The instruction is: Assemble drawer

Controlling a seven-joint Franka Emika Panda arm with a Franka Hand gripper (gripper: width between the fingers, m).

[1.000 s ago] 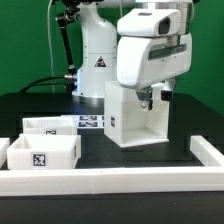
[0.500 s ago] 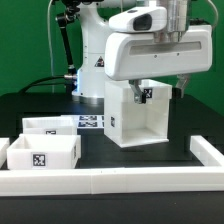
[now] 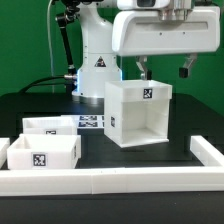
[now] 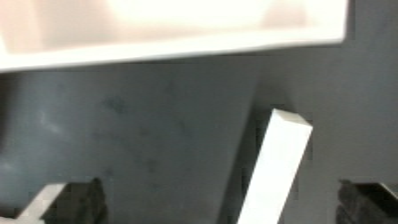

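Note:
The white box shell [image 3: 138,112] stands open-sided on the black table in the middle of the exterior view, with square tags on its top and side. Two small white trays [image 3: 52,128] [image 3: 42,156] sit at the exterior view's left, each tagged. My gripper [image 3: 163,70] hangs open and empty in front of the shell, higher than its top, its dark fingers [image 3: 186,70] spread wide. In the wrist view the shell's pale edge [image 4: 160,30] fills one side and both fingertips [image 4: 66,200] show apart with nothing between them.
A long low white rail [image 3: 110,182] runs along the table's front and turns back at the exterior view's right [image 3: 208,152]; it also shows in the wrist view [image 4: 276,170]. The marker board [image 3: 90,122] lies behind the trays. The robot base [image 3: 95,55] stands at the back.
My gripper has risen from beside the shell's top to higher than it, in front of the shell. The shell and trays have not moved.

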